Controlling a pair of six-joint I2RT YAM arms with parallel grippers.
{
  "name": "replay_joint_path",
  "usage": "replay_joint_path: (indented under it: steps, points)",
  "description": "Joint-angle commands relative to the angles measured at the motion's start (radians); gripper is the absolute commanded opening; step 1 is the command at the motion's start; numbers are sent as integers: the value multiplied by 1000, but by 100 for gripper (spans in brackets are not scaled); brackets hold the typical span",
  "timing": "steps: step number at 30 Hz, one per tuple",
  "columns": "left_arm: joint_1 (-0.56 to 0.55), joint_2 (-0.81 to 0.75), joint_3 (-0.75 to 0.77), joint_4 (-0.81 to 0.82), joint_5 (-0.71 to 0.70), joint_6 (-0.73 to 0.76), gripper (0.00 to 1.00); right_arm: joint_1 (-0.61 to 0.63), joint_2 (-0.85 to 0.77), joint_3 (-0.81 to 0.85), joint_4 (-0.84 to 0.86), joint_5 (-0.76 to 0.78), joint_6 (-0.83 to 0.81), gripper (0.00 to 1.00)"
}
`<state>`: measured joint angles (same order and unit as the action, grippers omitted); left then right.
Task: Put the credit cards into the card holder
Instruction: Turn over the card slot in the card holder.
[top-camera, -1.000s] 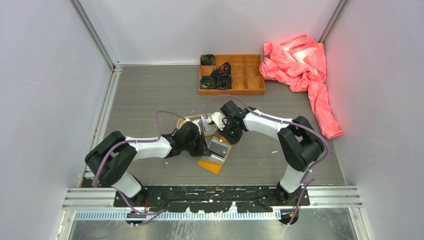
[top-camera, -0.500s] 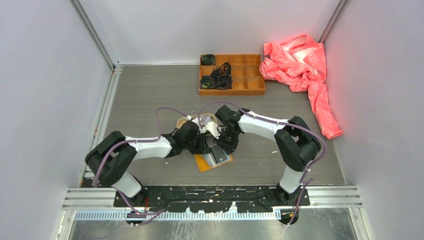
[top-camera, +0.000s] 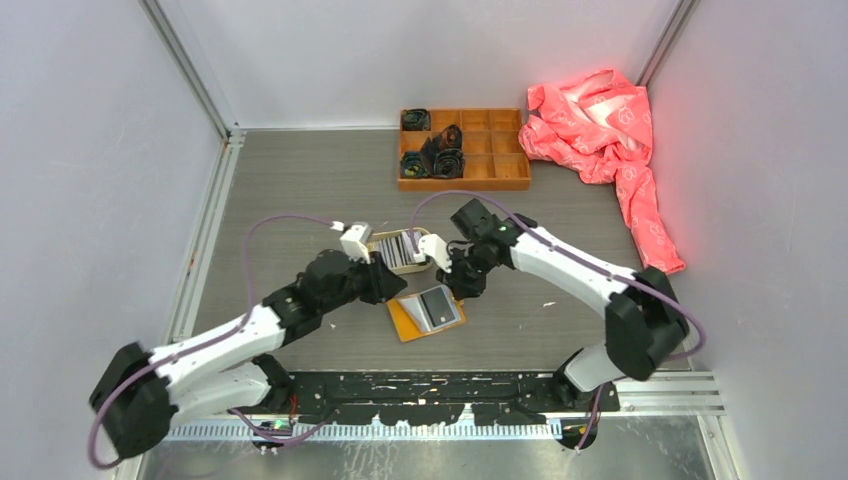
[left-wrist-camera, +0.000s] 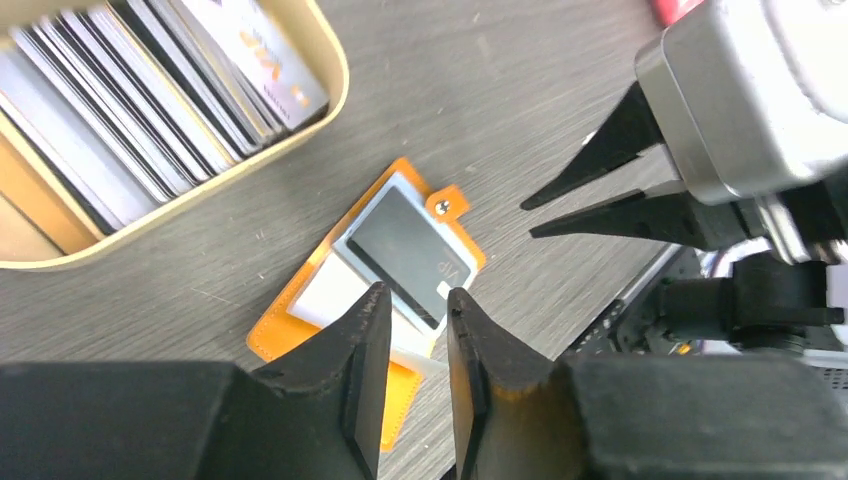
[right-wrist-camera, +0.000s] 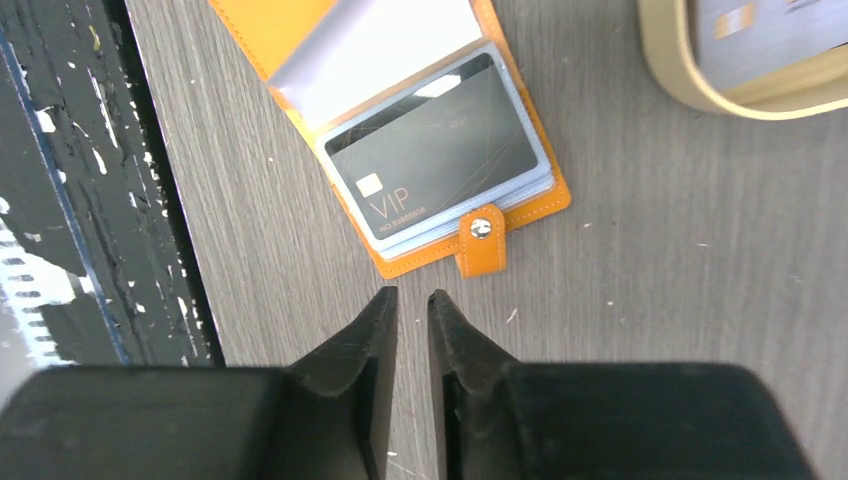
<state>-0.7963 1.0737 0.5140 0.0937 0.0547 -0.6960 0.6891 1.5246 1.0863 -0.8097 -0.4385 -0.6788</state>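
Both arms have drawn off the card holder (right-wrist-camera: 255, 30) since half a second ago, when they were crowded over it. From the overhead camera I now see it uncovered on the table (top-camera: 290, 200). It lies open between the two grippers, orange cover down and a pale flap lifted at one end. A dark card (right-wrist-camera: 435, 150) marked VIP sits in its top clear sleeve, with the snap tab sticking out beside it.

My left gripper (left-wrist-camera: 418, 300) hangs just above and left of the holder. Its fingers are closed to a narrow slit with nothing between them. My right gripper (right-wrist-camera: 412, 298) hovers off the tab side, its fingers also nearly together and empty.

The rest of the credit cards (left-wrist-camera: 130, 110) stand on edge, packed in the tan tray (left-wrist-camera: 335, 75) just beyond the holder. At the far side of the table is an orange compartment box (top-camera: 490, 150), and a pink cloth (top-camera: 600, 115) is heaped to its right.
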Motion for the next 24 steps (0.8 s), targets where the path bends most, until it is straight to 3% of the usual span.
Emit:
replay_joint_path:
  steps: [1, 5, 8, 12, 18, 24]
  points:
    - [5, -234, -80, -16, -86, 42, 37, -13, -162, -82, 136, -75, -76, 27]
    - [7, -436, -216, 0, -114, -5, 62, -22, -270, -177, 276, -82, -134, 71]
    - [9, -577, -304, 4, -116, -69, 73, -25, -239, -159, 177, -176, -324, 90]
    - [8, -732, -366, -54, -94, -186, 73, -25, -152, -90, 29, -233, -554, 92]
    - [8, -825, -423, -143, -75, -312, 71, -25, -25, -50, 38, -174, -567, 91]
    - [8, -759, -453, -78, -74, -355, 70, -55, 18, -73, 61, -166, -547, 90]
